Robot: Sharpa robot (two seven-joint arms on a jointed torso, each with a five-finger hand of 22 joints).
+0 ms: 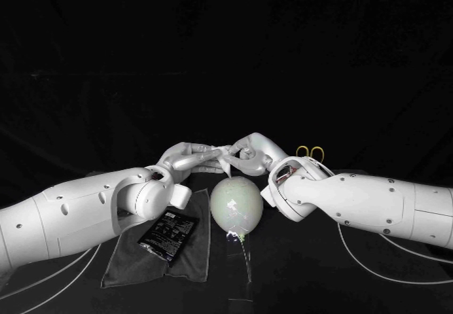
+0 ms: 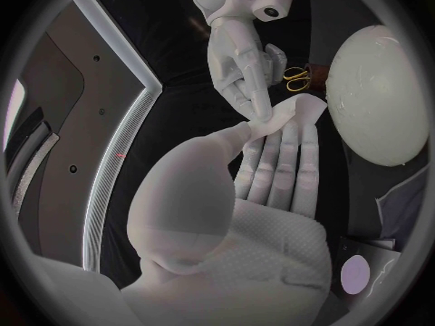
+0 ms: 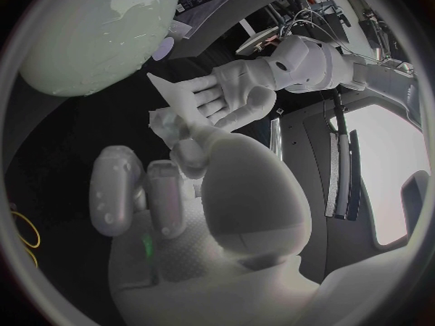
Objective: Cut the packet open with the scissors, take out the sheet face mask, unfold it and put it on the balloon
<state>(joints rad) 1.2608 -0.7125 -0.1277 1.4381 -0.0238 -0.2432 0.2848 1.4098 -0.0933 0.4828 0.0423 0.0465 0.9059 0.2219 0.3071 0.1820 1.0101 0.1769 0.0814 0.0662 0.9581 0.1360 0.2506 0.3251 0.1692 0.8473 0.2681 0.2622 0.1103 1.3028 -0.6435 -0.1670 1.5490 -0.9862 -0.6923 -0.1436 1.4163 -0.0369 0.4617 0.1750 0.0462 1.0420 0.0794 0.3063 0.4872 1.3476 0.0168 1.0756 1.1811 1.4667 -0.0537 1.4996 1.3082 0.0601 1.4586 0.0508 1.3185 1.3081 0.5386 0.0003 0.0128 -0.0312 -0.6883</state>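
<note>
Pale glossy egg-shaped balloon [image 1: 236, 204] lies mid-way across the black desk [image 1: 302, 288], straight under both silver hands, so I'd guess the mask only has a short way down. Only the right hand [image 1: 256, 150] pinches the thin, soft, folded white sheet face mask [image 1: 224, 159] above it, probably to tug it open.

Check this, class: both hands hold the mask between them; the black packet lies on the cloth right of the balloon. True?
No: the head view shows the packet on the cloth left of the balloon. Only the right hand holds the mask.
</note>
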